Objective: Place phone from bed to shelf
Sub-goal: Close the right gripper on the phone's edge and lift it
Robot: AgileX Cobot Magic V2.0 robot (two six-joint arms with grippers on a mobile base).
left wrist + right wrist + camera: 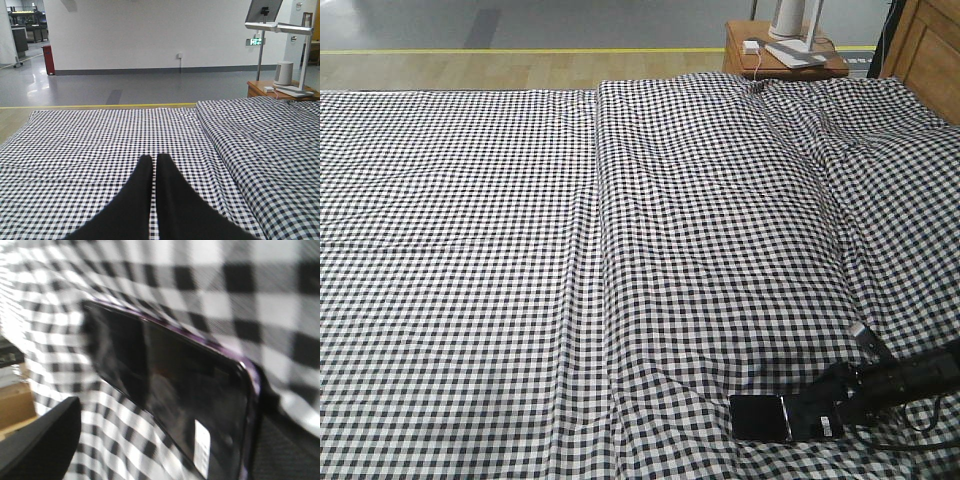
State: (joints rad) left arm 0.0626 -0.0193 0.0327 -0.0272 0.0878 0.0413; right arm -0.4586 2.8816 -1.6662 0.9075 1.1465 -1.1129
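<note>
The wide bed (470,250), dressed in a wrinkled black-and-white small-check gingham sheet, is filling nearly every view and is acting as the pick-up surface. At its far right corner a light natural-wood panelled unit (925,45) is showing only in part; it is probably the shelf, though too little of it is in frame to be sure. Beside it a small reddish-brown bedside table (740,60) is carrying a white lamp base (798,50), well apart from the work. The left gripper (153,159) is hanging above the sheet with its two black fingers pressed together and nothing between them, apparently parked so that it is not crowding the other arm. The right gripper (800,418) is reaching in low from the near right corner, because the slim glossy black phone (757,417) is lying flat on the sheet there, near the front edge. In the right wrist view its jaws are standing wide: one finger (285,440) is sitting against the pinkish end edge of the phone, while the other finger (45,440) is hanging clear, with checked sheet showing in the gap, so nothing is clamped yet. That low, end-on approach is likely suiting so thin a slab. The small white barcode sticker (201,447) is facing up.
</note>
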